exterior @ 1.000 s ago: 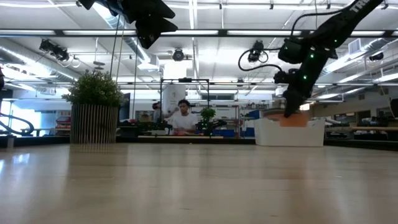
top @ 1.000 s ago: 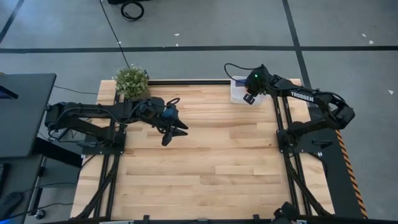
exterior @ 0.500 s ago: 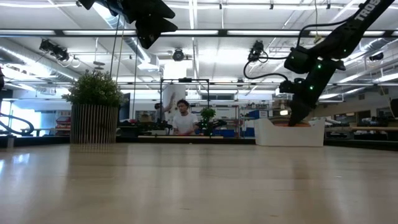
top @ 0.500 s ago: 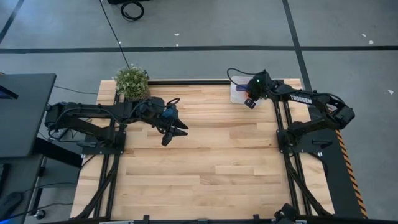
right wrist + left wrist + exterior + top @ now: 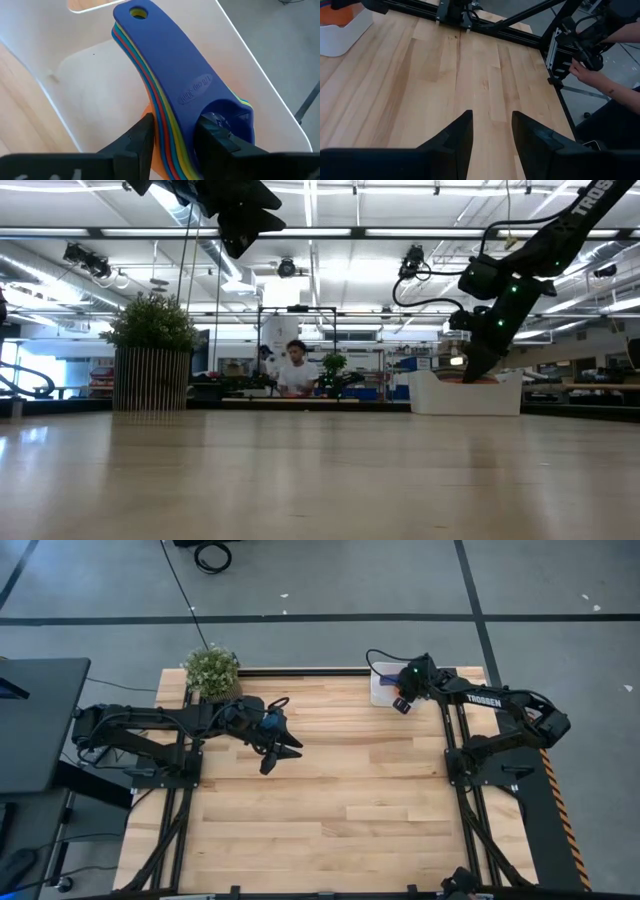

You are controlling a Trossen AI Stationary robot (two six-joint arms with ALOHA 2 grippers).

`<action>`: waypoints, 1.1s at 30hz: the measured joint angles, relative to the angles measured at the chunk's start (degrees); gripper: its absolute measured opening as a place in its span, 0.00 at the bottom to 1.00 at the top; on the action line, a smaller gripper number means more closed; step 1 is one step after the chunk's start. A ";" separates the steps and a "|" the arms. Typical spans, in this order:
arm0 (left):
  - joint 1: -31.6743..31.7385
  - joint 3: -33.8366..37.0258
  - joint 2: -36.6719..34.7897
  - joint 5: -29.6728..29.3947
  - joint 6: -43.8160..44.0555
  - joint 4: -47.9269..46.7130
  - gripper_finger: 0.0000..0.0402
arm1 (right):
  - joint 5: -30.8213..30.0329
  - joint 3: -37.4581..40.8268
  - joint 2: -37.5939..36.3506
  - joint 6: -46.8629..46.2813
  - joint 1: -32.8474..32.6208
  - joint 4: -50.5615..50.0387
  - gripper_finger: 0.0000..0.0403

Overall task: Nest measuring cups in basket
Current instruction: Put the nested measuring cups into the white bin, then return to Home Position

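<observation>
The measuring cups (image 5: 185, 85) are nested in one stack, a blue cup with its long flat handle on top and orange at the bottom. They lie inside the white basket (image 5: 381, 690) at the table's far right; its front wall (image 5: 465, 394) almost hides them in the low view. My right gripper (image 5: 172, 132) reaches down into the basket and is part open around the stack. My left gripper (image 5: 281, 756) hangs open above the bare table at left centre, with nothing between its fingers (image 5: 462, 132). My right gripper has the stacked handles (image 5: 167, 117) between its two fingers, close to where the handles meet the bowls. The fingers slant down from above and lie across the handles. The stack sits inside the basket, its handle ends (image 5: 134, 14) pointing toward the left rim.
A potted green plant (image 5: 211, 671) stands at the table's far left corner. The wooden table top (image 5: 340, 790) lies between the arms. A person's hands (image 5: 590, 75) work at the frame beyond the table's near edge. Another person (image 5: 293, 370) sits in the room behind.
My right gripper has gone down into the basket with the cups. The orange cup, which showed above the basket's rim in the low view a second ago, has sunk almost behind the wall. For the last half second the gripper has kept its place.
</observation>
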State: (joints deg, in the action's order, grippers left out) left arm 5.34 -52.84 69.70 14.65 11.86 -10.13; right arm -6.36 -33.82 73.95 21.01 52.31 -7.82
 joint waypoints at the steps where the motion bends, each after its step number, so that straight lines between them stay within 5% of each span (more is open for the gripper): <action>1: 0.00 0.00 0.01 -0.02 0.00 0.02 0.35 | 0.01 0.00 0.00 -0.02 0.00 -0.02 0.34; 20: -0.02 0.00 0.01 -0.02 0.00 0.00 0.35 | -3.07 -4.18 -0.88 2.09 -3.57 -4.35 0.43; 33: -0.02 0.00 0.00 -0.01 -0.01 0.01 0.35 | -1.02 -9.26 -15.24 1.49 -4.41 -19.58 0.42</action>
State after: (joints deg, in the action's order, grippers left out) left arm 5.32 -52.84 69.70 14.64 11.85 -10.12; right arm -7.37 -43.09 58.72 22.50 47.90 -27.39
